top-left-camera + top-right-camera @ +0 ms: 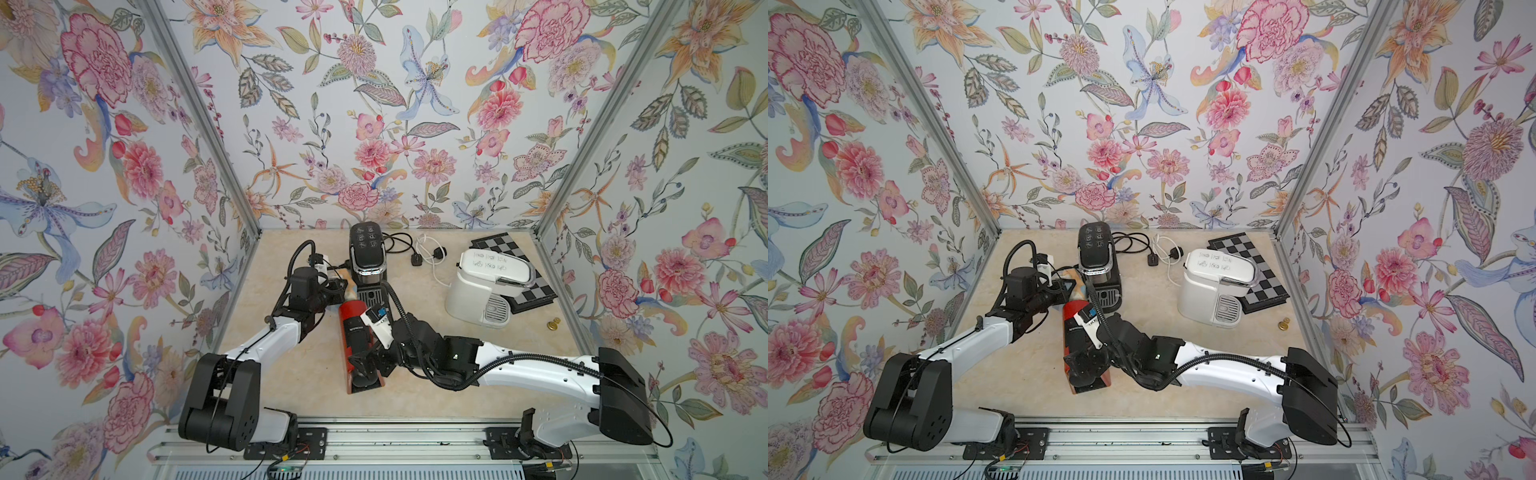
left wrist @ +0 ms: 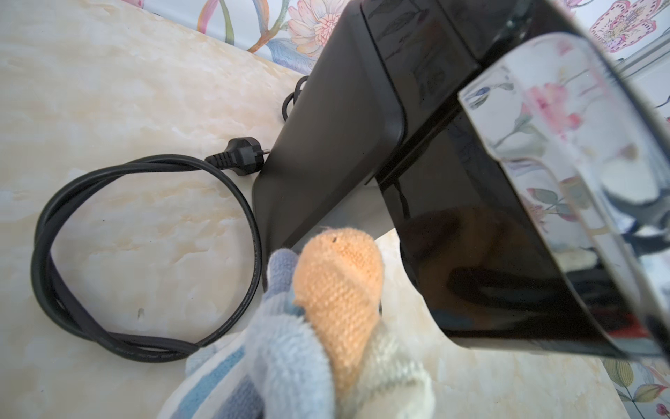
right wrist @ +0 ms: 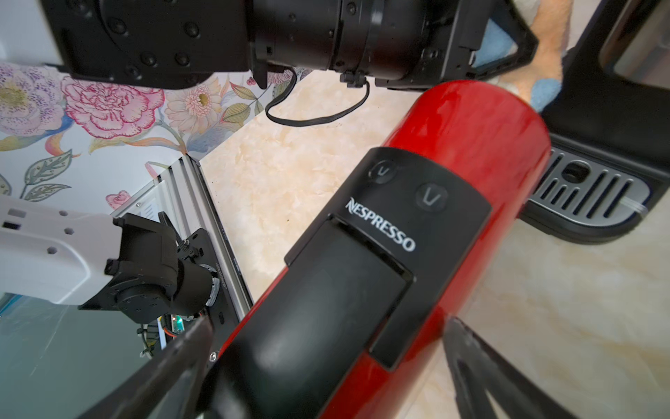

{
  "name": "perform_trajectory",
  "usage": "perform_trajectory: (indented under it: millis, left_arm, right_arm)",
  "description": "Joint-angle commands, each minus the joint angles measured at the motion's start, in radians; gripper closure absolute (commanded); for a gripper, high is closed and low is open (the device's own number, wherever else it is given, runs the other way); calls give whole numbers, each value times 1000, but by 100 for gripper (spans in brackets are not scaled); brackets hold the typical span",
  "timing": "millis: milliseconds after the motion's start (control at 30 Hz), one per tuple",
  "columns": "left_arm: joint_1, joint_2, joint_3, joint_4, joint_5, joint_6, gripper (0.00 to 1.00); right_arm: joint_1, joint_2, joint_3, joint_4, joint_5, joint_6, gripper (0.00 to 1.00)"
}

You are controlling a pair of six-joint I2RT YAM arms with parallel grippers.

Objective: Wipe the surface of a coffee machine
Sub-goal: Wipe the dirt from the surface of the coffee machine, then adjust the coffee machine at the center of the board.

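Flowered walls (image 1: 415, 124) are enclosing a marbled table (image 1: 291, 386) (beige); the left gripper (image 1: 343, 286) is pinching a cloth (image 2: 337, 290), the right gripper (image 1: 365, 368) gaping wide.

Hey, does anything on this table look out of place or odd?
Yes: the white coffee machine at the back right seems to sit partly on a black-and-white chessboard, an odd base for it, and dark handwriting is scrawled across its lid.
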Motion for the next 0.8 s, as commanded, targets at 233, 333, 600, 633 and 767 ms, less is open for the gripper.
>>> perform_trajectory:
  millis: [233,333,600,633,767]
  left_arm:
    - [-3,10,6,37,112,59,100]
    - [-5,11,-19,64,127,48,100]
    - [-24,-16,-73,106,143,19,100]
    - [-28,-18,-77,110,147,17,100]
    - [-55,-25,-97,124,153,1,100]
  right_arm:
    - [99,227,209,-344,273,56,0]
    - [116,275,274,-452,279,76,0]
    - [151,351,384,-687,237,64,7]
    - [153,355,386,-703,221,52,9]
    - [159,368,377,-762,173,-22,18]
